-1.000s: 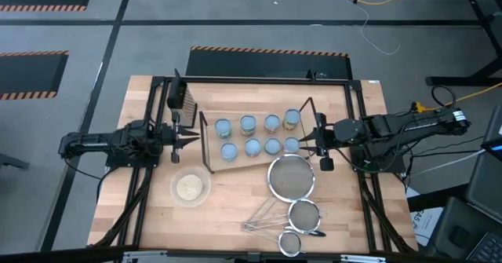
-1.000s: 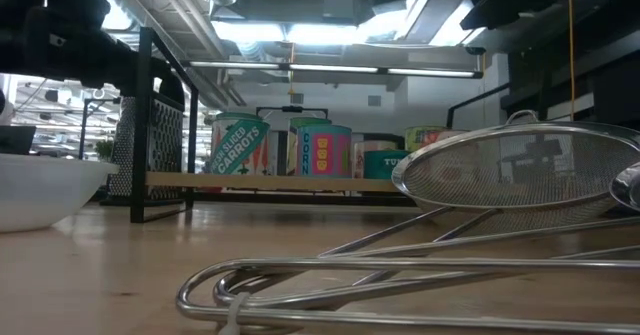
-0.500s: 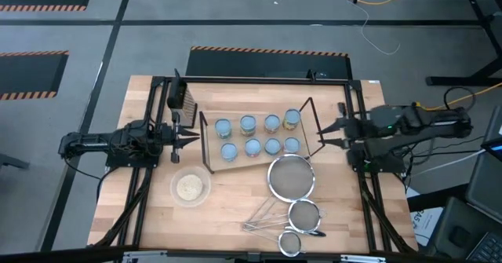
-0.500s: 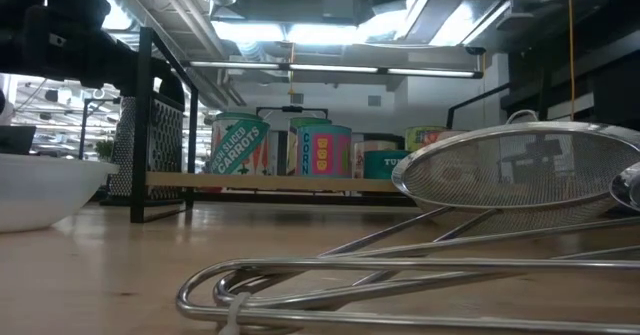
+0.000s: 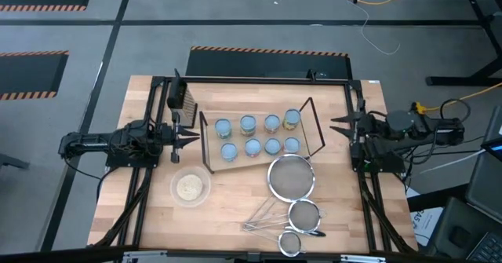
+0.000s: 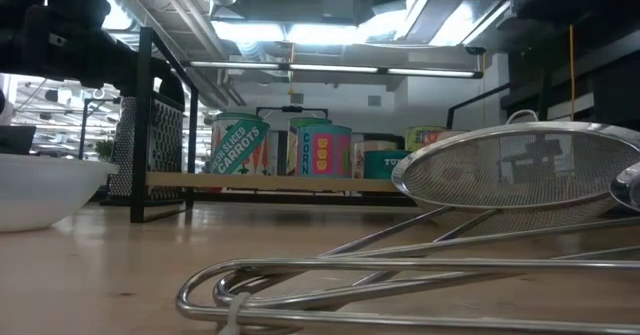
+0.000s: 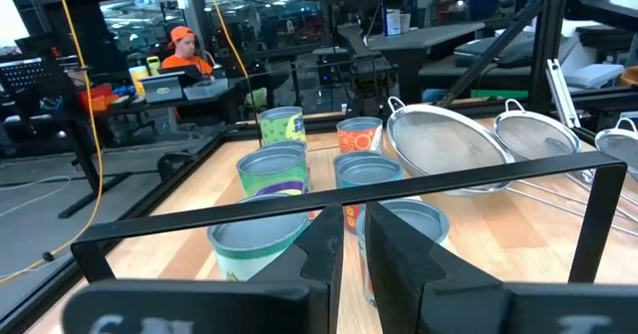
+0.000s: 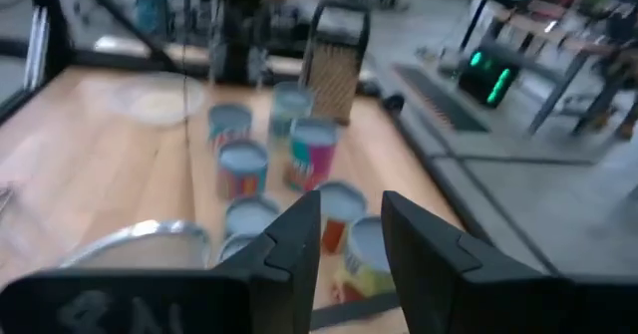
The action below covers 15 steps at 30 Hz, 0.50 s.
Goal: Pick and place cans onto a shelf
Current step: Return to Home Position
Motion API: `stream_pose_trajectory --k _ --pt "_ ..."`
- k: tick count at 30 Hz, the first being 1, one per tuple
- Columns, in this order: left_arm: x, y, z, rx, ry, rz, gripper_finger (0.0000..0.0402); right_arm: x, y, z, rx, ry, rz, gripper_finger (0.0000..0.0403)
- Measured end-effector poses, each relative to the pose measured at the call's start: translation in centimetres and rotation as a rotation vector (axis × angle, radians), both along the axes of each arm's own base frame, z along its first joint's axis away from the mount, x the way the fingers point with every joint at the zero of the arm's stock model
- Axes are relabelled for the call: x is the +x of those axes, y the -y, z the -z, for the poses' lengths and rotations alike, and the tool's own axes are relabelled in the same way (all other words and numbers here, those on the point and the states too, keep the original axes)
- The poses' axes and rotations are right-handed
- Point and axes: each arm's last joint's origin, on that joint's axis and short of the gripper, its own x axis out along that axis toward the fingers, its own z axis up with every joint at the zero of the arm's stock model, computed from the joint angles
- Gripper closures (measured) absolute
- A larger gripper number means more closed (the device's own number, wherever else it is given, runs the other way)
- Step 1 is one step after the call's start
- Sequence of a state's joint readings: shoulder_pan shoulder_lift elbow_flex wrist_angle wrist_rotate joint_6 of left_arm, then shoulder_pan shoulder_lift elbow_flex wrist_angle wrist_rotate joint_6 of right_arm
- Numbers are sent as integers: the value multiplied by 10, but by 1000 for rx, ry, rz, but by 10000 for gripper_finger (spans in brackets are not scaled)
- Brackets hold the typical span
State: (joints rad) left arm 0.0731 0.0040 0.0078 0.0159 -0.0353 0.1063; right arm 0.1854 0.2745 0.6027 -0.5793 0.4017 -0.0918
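Eight cans [image 5: 252,147] with pale blue tops stand upright in two rows on the light-wood shelf [image 5: 259,135], which has black wire frames at both short ends. They also show in the low view [image 6: 238,147] and in both wrist views [image 7: 271,167] [image 8: 242,167]. My left gripper [image 5: 190,140] [image 7: 354,224] waits just off the shelf's left end, its fingers a little apart and empty. My right gripper [image 5: 339,130] [image 8: 349,219] is open and empty at the table's right edge, clear of the shelf's right frame.
A dark box grater [image 5: 179,98] stands at the far left. A clear bowl of grains [image 5: 190,188] sits near the left. Three wire-mesh strainers [image 5: 291,177] lie near the shelf's right end, toward the near edge. A person sits in the room beyond [image 7: 179,50].
My right gripper has drawn back, open and empty, from the shelf's right end toward the table's right edge. The cans and the shelf have stayed where they were.
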Motion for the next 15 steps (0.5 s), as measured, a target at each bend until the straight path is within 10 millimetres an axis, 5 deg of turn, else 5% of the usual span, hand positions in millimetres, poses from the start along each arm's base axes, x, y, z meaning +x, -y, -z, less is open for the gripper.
stream_pose_trajectory --k 9,15 --pt "0 0 0 0 0 0 361 -9 2 -1 -2 98 -8 289" --pt "0 0 0 1 -1 0 361 4 -3 15 22 147 -73 289"
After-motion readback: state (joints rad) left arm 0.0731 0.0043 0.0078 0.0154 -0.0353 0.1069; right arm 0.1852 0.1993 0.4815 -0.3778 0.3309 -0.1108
